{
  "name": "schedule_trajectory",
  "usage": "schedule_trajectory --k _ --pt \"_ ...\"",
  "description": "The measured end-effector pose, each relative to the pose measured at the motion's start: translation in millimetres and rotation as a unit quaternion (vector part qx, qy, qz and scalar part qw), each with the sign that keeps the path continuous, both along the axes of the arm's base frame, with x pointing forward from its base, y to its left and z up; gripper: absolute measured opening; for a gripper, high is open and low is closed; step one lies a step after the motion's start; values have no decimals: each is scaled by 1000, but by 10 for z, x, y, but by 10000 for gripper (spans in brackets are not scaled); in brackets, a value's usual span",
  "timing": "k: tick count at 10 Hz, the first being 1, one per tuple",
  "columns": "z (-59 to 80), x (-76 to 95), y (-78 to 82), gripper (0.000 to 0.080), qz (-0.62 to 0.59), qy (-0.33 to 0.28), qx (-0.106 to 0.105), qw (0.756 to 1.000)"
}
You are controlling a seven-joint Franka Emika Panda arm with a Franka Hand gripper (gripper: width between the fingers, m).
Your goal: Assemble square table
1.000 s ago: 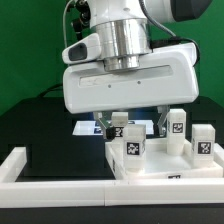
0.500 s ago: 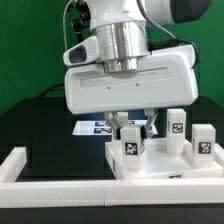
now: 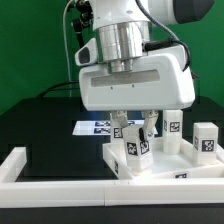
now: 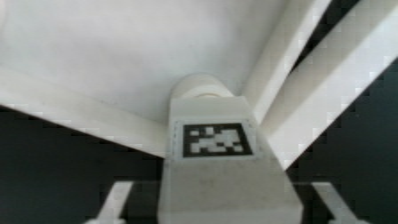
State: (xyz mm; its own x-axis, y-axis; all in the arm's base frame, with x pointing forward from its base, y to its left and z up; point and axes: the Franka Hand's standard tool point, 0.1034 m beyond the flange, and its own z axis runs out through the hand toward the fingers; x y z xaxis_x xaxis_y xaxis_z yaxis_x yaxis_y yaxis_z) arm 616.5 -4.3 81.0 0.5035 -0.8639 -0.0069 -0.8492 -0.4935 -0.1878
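Note:
The square table's white top (image 3: 165,166) lies at the exterior view's right, and its pale surface and rim (image 4: 107,55) show in the wrist view. My gripper (image 3: 135,134) hangs over its near-left corner, shut on one short white leg (image 3: 137,150) that carries a black-and-white tag and leans slightly. In the wrist view this leg (image 4: 217,165) stands between the fingers (image 4: 116,203) of my gripper (image 4: 221,205). Three more tagged legs (image 3: 175,126) (image 3: 207,141) stand upright on the top behind and to the right.
Long white bars (image 3: 60,173) edge the black surface along the front and the exterior view's left. The marker board (image 3: 98,127) lies flat behind the gripper. A green backdrop closes the rear.
The jaws have gone from wide open to shut on the leg. The hand has then shifted a little toward the exterior view's right, and the leg now leans.

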Motion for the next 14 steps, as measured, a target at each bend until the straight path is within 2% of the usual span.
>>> schedule_trajectory --k 2,4,6,7,9,10,11,12,14 --pt "1 -4 -25 290 -152 14 29 988" --pt "1 -1 -13 291 -276 23 67 959" --pt "-10 4 31 291 -355 25 92 930" --pt "-12 3 50 291 -373 26 96 922" --pt "-13 1 46 295 -354 23 93 930" --pt "-14 2 55 517 -350 23 92 932" --pt "-17 15 112 517 -275 16 71 959" --pt "-43 -2 192 620 -191 12 53 980" --pt "-56 -24 205 645 -116 9 41 992"
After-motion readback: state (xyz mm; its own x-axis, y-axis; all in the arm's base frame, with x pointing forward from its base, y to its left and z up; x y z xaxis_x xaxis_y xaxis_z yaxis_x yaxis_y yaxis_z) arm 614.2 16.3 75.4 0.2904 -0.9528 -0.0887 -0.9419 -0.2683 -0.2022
